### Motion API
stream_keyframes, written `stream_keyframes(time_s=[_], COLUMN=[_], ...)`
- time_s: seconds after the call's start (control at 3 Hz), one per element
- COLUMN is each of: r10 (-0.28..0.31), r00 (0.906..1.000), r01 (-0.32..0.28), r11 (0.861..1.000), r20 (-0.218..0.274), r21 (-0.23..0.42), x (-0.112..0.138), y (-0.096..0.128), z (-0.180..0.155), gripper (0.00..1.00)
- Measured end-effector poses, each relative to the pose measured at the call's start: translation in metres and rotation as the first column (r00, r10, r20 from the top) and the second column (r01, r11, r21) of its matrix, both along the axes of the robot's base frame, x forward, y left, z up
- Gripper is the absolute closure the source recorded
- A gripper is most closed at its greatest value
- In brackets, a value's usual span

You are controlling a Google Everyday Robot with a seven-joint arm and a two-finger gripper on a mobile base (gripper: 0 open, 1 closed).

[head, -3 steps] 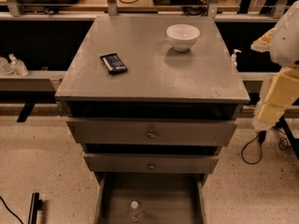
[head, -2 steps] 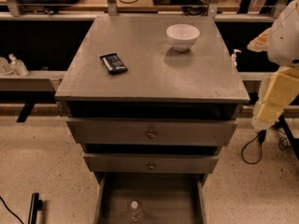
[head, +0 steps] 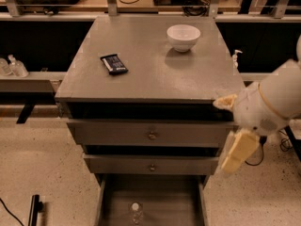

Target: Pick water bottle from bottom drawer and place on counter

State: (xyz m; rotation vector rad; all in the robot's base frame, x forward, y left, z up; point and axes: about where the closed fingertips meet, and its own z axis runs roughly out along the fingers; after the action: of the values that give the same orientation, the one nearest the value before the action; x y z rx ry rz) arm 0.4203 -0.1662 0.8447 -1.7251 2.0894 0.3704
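Observation:
The water bottle (head: 136,213), small and clear with a white cap, stands upright on the floor of the open bottom drawer (head: 164,197), near its front. The grey counter (head: 150,74) tops the cabinet. My gripper (head: 233,145), cream-coloured on a white arm, hangs at the cabinet's right front corner, level with the two upper drawers. It is well above and to the right of the bottle and holds nothing that I can see.
A white bowl (head: 183,36) and a dark snack packet (head: 114,63) lie on the counter. Two knobbed drawers (head: 151,135) sit slightly open. A pump dispenser (head: 236,58) stands behind right, small bottles (head: 14,67) left, a black bar (head: 34,210) on the floor.
My arm has moved left and down, from beside the counter's right edge to the cabinet's right front corner. The bottle, bowl and packet have not moved.

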Motion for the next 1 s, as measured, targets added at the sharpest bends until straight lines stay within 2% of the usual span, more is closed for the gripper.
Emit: stream_keyframes(time_s=[0.33, 0.67, 1.0], r10=[-0.002, -0.008, -0.043], r00=[0.9997, 0.9999, 0.999], r01=[0.007, 0.011, 0.038], r11=[0.976, 0.952, 0.958], r20=[-0.026, -0.012, 0.013], r21=[0.22, 0.305, 0.283], x=[-0.019, -0.028, 0.0], y=[0.008, -0.003, 0.0], z=[-0.068, -0.077, -0.114], gripper=[0.0, 0.0, 0.0])
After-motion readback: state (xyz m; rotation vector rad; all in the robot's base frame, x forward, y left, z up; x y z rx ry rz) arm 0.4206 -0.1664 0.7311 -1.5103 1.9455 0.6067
